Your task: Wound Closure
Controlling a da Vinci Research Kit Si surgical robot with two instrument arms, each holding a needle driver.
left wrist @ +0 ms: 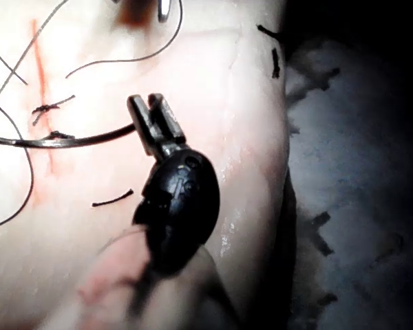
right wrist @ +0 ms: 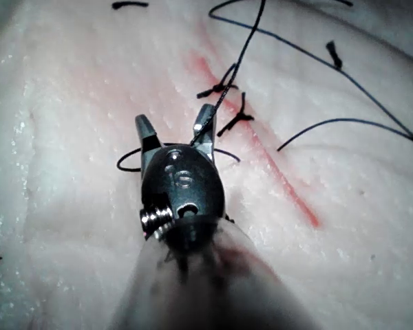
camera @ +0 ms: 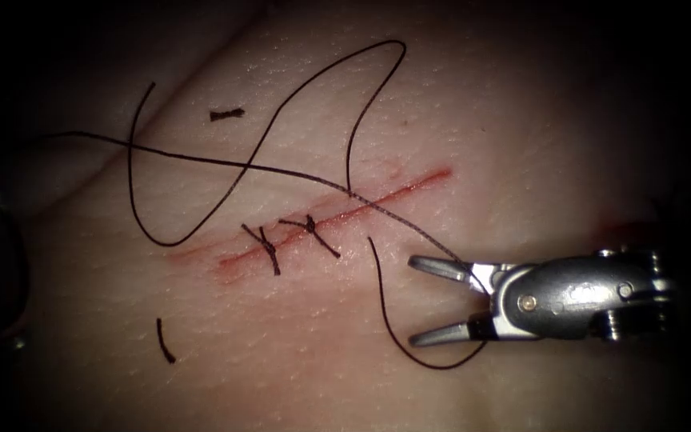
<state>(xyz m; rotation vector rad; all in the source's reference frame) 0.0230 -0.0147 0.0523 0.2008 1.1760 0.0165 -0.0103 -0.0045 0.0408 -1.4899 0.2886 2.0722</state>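
Note:
The cut (camera: 337, 214) runs slantwise across the tissue (camera: 521, 120), with two knotted stitches (camera: 261, 248) on its left half. My right tool (camera: 416, 301) lies just right of the cut, jaws open and gripping nothing. The dark thread (camera: 409, 224) crosses the cut and runs over its upper jaw near the hinge; a loose tail (camera: 385, 312) curves under the lower jaw. The right wrist view shows the same open jaws (right wrist: 175, 124) with thread (right wrist: 224, 96) dropping onto one. My left tool (left wrist: 150, 103) holds the curved needle (left wrist: 76, 141) by one end, above the tissue, not in it.
Long loops of thread (camera: 313, 80) lie over the tissue left of and above the cut. Short cut ends of thread rest at the upper left (camera: 226, 114) and lower left (camera: 165, 340). Red fluid (camera: 233, 262) stains the cut's left end. The tissue's edge drops off to a pale grey surface with dark marks (left wrist: 358, 172).

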